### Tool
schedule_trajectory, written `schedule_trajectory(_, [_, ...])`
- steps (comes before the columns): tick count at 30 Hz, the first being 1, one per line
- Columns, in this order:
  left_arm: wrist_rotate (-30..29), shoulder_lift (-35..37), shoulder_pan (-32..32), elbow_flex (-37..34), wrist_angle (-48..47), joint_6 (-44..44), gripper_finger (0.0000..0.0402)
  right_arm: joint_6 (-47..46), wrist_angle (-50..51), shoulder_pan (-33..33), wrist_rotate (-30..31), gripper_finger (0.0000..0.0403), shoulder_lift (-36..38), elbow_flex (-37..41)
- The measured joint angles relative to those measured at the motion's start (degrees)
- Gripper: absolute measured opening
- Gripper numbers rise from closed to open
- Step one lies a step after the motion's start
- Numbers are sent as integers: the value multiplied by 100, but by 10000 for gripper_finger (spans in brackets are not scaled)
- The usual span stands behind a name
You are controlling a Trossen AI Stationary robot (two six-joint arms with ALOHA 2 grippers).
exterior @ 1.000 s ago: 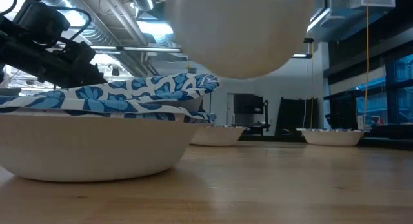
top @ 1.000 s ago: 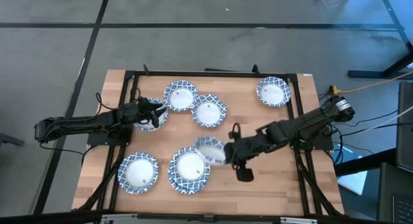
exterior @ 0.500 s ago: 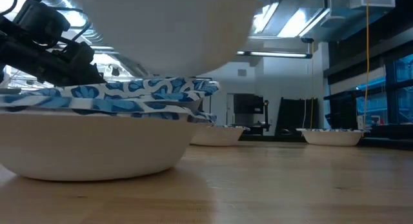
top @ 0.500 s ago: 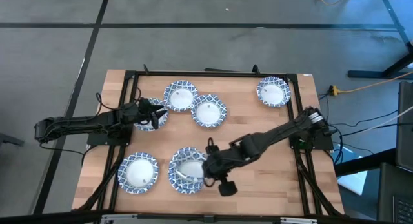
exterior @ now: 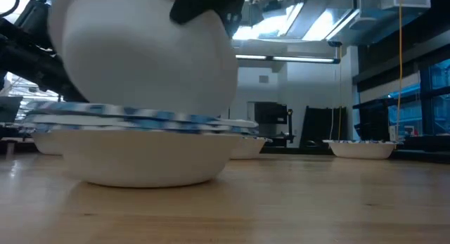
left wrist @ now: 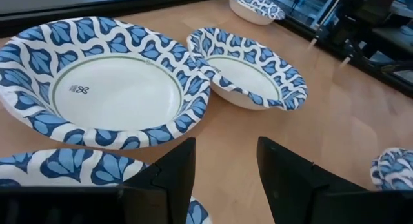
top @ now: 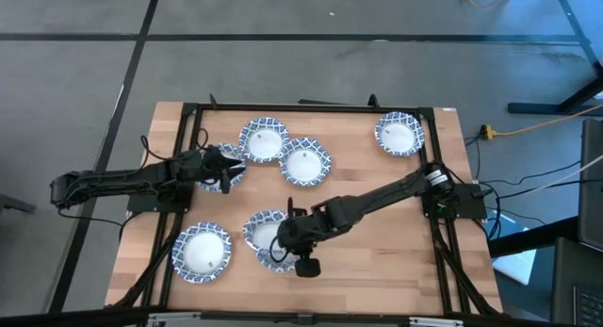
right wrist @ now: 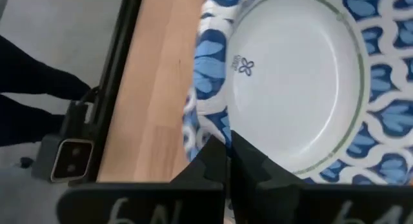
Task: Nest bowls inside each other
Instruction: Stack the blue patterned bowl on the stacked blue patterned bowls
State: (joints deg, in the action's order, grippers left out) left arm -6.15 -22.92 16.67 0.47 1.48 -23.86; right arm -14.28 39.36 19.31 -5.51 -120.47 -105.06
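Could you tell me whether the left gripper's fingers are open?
Yes, the left gripper shows a clear gap between its dark fingers.

Held bowl (top: 267, 232) above front-centre bowl (top: 275, 260)

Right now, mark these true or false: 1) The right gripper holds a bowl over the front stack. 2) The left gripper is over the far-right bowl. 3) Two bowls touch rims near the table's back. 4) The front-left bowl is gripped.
1) True: the right gripper pinches a bowl above the stack.
2) False: the left gripper is at the left-side bowl.
3) True: bowls and touch.
4) False: the front-left bowl lies free.
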Motion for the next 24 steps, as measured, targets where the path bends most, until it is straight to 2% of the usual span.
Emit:
schedule_trajectory(5, [10, 0, 0, 2, 0, 43, 160, -370, -178, 0, -69, 12, -245, 4])
schedule_trajectory(12, [13, 0, 0, 1, 0, 309, 160, -763, -150, 0, -49, 57, -273, 4])
schedule_trajectory(24, [13, 0, 0, 0, 0, 348, 160, -796, 11, 0, -71, 108, -273, 4])
